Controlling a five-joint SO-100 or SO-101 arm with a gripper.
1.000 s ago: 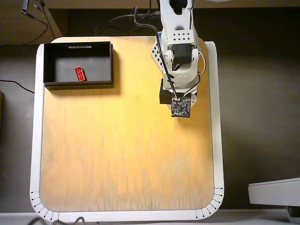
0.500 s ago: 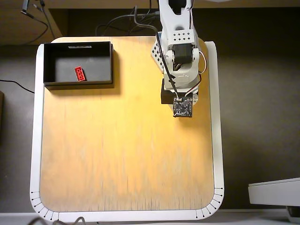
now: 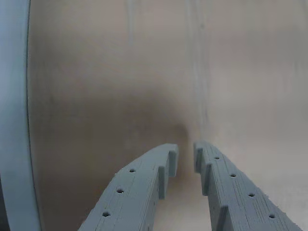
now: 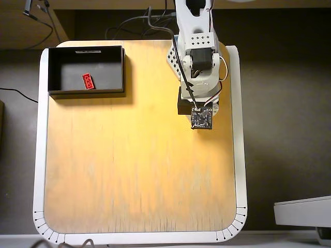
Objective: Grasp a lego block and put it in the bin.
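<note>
The red lego block (image 4: 88, 81) lies on the dark floor of the black bin (image 4: 85, 93) at the table's top left corner in the overhead view. The white arm (image 4: 196, 57) is folded at the top right, well away from the bin, with its wrist camera board (image 4: 200, 118) covering the fingers from above. In the wrist view my gripper (image 3: 185, 151) hangs over bare wood. Its two grey fingers (image 3: 144, 187) stand almost together with only a thin slit between the tips. Nothing is held between them.
The wooden tabletop (image 4: 139, 165) has a white border (image 4: 239, 155), also seen as a pale strip (image 3: 14, 120) on the left of the wrist view. Cables (image 4: 134, 26) run behind the table. A white object (image 4: 302, 212) sits off the table at the bottom right.
The arm's wrist drifted a few pixels to the right and then stayed put. The lego block and bin have not moved.
</note>
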